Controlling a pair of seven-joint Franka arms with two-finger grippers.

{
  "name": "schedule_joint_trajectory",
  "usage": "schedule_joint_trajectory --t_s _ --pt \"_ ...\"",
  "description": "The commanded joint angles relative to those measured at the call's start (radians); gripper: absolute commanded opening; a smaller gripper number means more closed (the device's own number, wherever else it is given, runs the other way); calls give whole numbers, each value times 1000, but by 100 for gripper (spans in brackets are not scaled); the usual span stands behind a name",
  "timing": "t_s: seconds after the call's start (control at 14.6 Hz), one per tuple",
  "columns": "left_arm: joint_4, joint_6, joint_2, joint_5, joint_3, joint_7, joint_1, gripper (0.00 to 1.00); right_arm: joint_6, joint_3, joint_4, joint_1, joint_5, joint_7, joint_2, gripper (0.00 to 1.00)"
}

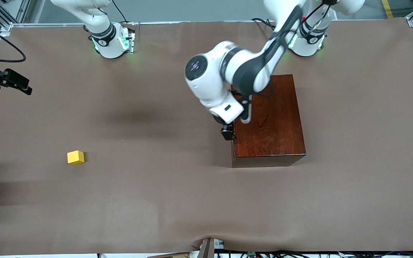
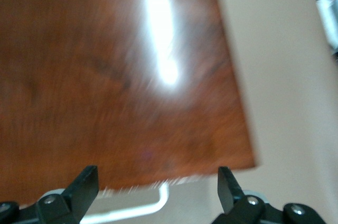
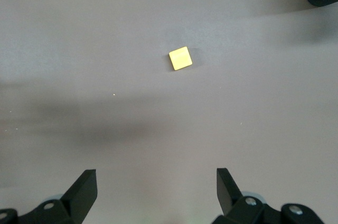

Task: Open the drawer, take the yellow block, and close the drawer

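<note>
Yellow block (image 1: 75,157) on bare table, not in drawer; lies ahead of right gripper (image 3: 157,188), fingers apart. Left gripper (image 2: 158,188) apart too, over box (image 1: 269,118) edge, white handle (image 2: 138,207) between fingertips.

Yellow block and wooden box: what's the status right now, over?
Left end effector open over box. Right end effector open, high over yellow block on table. Drawer shut.
</note>
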Motion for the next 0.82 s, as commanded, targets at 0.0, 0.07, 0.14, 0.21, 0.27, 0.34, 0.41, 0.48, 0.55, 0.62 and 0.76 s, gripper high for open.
schedule_joint_trajectory --t_s 0.0,0.07,0.14,0.21,0.27,0.34,0.41,0.48,0.55,0.62,0.76 --pt "-17 1 -56 19 -5 141 84 100 -9 4 16 -6 -16 -10 5 100" --pt "-20 13 -68 16 -1 178 110 100 -9 4 16 -6 -16 -10 5 100" --pt "-22 24 -76 15 -4 218 141 100 -9 4 16 -6 -16 -10 6 100" --pt "-22 30 -82 4 -5 262 176 100 -9 4 16 -6 -16 -10 6 100" --pt "-23 41 -93 -17 -5 322 211 100 -9 4 16 -6 -16 -10 5 100" --pt "-25 56 -100 -48 -5 391 250 100 -9 4 16 -6 -16 -10 6 100" --pt "-27 62 -111 -74 -5 467 290 100 -9 4 16 -6 -16 -10 6 100" --pt "-27 64 -123 -97 -7 544 323 100 -9 4 16 -6 -16 -10 6 100" --pt "-28 64 -136 -114 -7 619 351 100 -9 4 16 -6 -16 -10 6 100" --pt "-33 64 -154 -125 -7 682 371 100 -9 4 16 -6 -16 -10 6 100" --pt "-43 64 -185 -160 -10 799 417 100 -9 4 16 -6 -16 -10 6 100"
